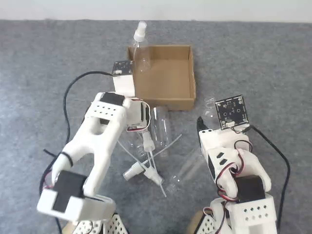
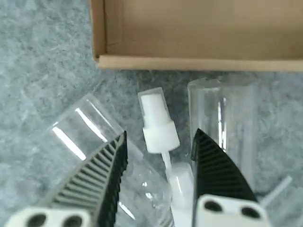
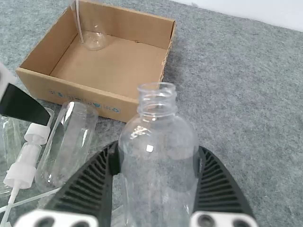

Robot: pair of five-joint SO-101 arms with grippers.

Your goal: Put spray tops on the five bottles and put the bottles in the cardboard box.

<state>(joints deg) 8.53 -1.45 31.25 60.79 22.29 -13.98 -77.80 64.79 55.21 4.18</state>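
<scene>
My right gripper (image 3: 157,153) is shut on an upright clear bottle (image 3: 156,137) with a bare neck; in the high view this bottle (image 1: 209,104) stands to the right of the cardboard box (image 1: 168,100). My left gripper (image 2: 160,137) is open above a white spray top (image 2: 157,126) lying on the carpet between two clear bottles (image 2: 85,127) (image 2: 227,118) that lie on their sides. In the high view the left gripper (image 1: 145,127) is just in front of the box. One bottle with a spray top on it (image 1: 140,45) stands in the box's far left corner.
More spray tops (image 1: 134,170) with long tubes and another lying bottle (image 1: 187,170) are scattered on the grey carpet between the arms. The inside of the box (image 3: 118,66) holds the one capped bottle (image 3: 92,40) in its corner. Black cables trail beside both arms.
</scene>
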